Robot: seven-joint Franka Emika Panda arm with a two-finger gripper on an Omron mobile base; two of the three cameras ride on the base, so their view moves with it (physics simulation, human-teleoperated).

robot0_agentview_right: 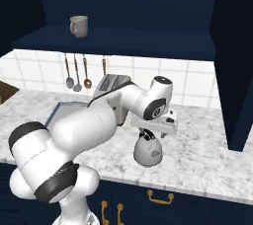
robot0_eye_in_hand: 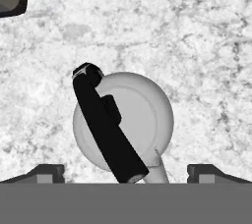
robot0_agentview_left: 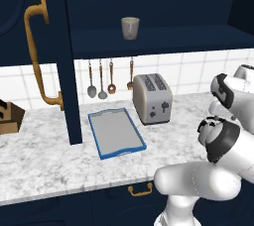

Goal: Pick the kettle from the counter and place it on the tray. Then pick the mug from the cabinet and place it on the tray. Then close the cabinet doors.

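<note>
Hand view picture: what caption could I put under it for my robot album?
Open gripper hovers right above the round grey kettle, its black handle slanting across the top, on the speckled counter.

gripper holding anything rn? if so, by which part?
Nothing held. The gripper is open, its fingertips spread wide to either side of the kettle, poised above its black handle on the counter.

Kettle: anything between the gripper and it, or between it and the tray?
Nothing visible blocks the open gripper, which hangs directly above the kettle. On the way to the tray, the toaster stands on the counter beside the tray's right edge, so the carry must likely pass in front or over it.
</note>
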